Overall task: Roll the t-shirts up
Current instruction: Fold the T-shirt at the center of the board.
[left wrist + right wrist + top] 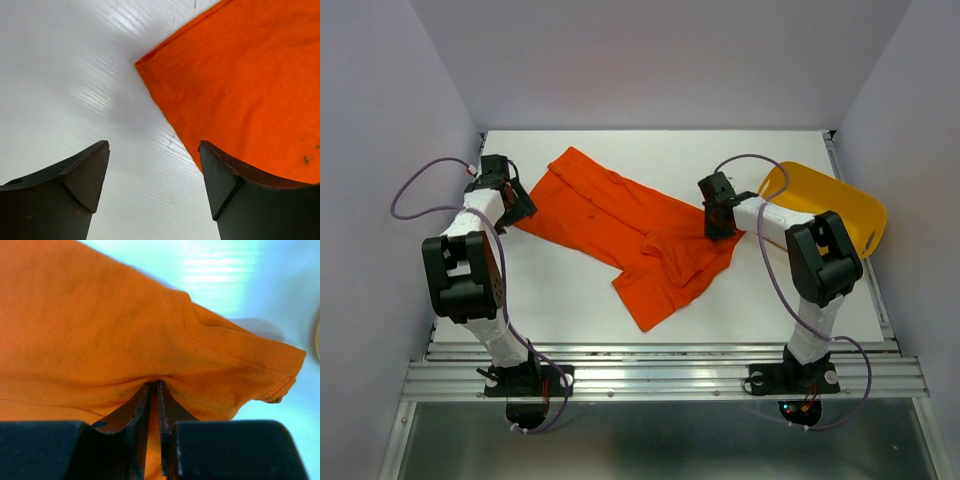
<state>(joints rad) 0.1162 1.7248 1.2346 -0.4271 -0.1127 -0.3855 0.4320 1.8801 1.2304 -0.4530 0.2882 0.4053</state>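
Nearest the arm bases, one tip of the t-shirt [630, 240] reaches toward 6 o'clock on the table [550, 310]. The garment is spread across the table's middle. In the overhead view its long axis is judged to run from about 10 o'clock to about 4 o'clock.

At the 3 o'clock edge, the right hand [721, 228] is found clamped on a pinch of the fabric. In the right wrist view the cloth is drawn into the narrow slot between the fingers [139, 407], beside a stitched hem.

At the 9 o'clock edge the left hand [523, 210] is held wide apart and empty. In the left wrist view a hemmed corner lies ahead at about 11 o'clock, with one finger [235, 175] over the cloth's edge and the other over bare table. The coming move is judged to turn on this corner being taken, the left hand being much the nearer.

Farthest out, at 2 o'clock, a yellow tub [835, 205] is noted behind the right arm, apart from the shirt.
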